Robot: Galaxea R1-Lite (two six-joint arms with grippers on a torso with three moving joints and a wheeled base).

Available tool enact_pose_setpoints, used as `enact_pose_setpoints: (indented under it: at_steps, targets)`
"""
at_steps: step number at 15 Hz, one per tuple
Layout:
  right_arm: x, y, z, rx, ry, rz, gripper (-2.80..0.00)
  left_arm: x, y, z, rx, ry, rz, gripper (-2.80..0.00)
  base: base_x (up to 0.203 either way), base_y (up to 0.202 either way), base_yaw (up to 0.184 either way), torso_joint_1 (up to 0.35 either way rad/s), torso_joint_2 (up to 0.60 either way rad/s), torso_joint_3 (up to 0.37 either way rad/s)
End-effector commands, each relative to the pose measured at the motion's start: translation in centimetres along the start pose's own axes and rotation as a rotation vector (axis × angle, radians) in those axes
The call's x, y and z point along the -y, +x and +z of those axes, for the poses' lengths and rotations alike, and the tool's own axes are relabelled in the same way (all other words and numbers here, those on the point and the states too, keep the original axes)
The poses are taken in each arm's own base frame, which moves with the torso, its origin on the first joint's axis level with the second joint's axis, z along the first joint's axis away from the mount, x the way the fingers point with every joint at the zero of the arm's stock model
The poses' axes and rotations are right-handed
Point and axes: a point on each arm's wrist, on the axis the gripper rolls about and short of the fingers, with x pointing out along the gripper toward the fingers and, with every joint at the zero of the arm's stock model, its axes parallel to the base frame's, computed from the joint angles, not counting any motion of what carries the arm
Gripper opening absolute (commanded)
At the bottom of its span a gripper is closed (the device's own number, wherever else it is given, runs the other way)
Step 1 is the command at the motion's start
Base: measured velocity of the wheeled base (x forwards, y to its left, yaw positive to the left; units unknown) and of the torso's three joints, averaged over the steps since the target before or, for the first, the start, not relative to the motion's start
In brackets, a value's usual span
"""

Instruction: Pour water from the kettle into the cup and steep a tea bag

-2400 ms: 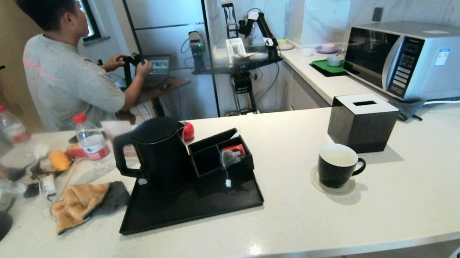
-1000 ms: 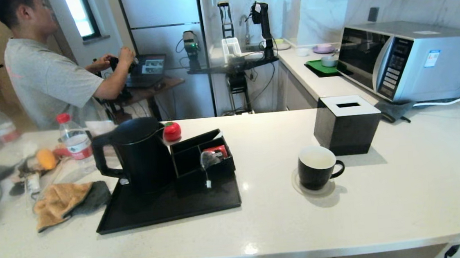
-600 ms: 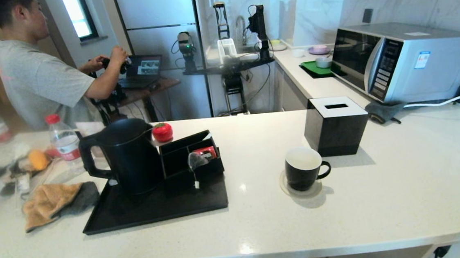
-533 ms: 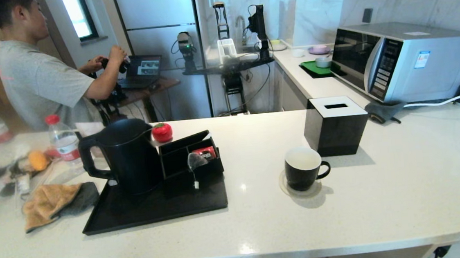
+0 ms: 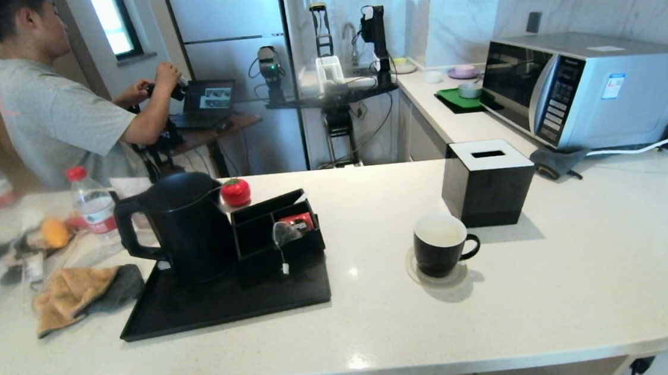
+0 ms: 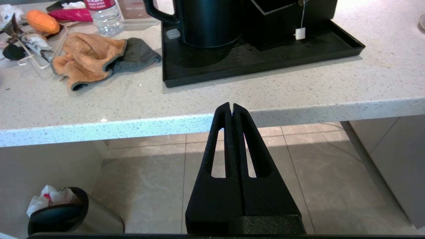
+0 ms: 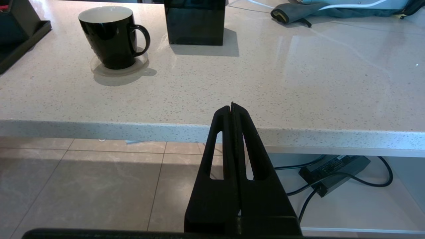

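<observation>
Hanging from a caddy (image 5: 278, 230), tea bag (image 5: 284, 233); cup (image 5: 440, 245) empty; both grippers' fingers together

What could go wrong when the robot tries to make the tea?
The kettle stands tight against the black organizer on the tray, so lifting it might bump the box. The tea bag hangs over that box's edge on a thin string and could slip off. The cup is small, so water may splash out. Both the left gripper and right gripper are shut in front of the counter.
</observation>
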Motion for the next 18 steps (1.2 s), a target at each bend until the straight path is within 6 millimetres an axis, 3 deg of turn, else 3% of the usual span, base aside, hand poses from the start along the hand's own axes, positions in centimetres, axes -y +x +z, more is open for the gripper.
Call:
enact_pose_setpoints:
  at_steps: [1,14,18]
  targets:
    - [0.0,0.0,0.0,-0.001,-0.001,0.000,-2.80,0.0,0.0,0.0,0.000,0.000,0.001,-2.80,0.000,0.000,0.000,0.000,0.00,0.000]
    - [0.0,0.0,0.0,-0.003,-0.001,0.000,-2.80,0.0,-0.1,0.2,0.005,0.002,0.004,-2.80,0.000,0.000,0.000,0.000,0.00,0.000]
    - [0.0,0.0,0.0,-0.001,-0.001,0.000,-2.80,-0.3,-0.7,3.6,-0.010,0.002,0.038,-2.80,0.000,0.000,0.000,0.000,0.00,0.000]
